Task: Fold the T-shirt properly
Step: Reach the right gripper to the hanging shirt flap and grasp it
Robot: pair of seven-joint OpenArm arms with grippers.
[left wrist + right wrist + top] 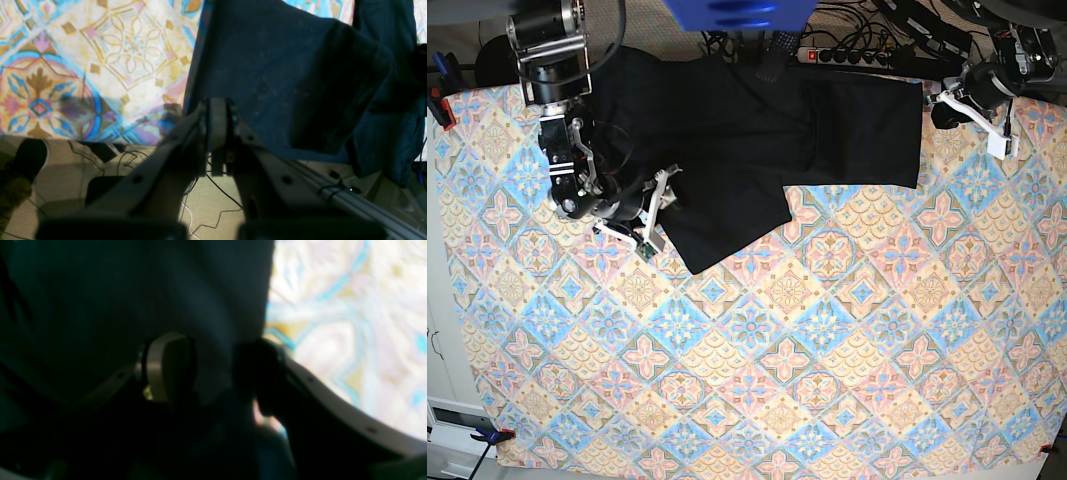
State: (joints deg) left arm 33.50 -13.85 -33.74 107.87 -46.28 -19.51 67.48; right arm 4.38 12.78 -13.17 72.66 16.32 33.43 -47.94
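The T-shirt is lying partly folded at the counter's far edge; right hand is open around its fabric; left hand is hanging shut, empty; most folding is remaining.

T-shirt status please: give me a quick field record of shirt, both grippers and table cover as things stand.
T-shirt: black, spread along the far edge of the table, one flap folded diagonally toward the centre
right gripper: jaws apart, dark cloth between its fingers, at the shirt's edge
left gripper: shut, holding nothing, beside the shirt's other end
tablecloth: pastel diamond pattern, covers the table
fold: not finished
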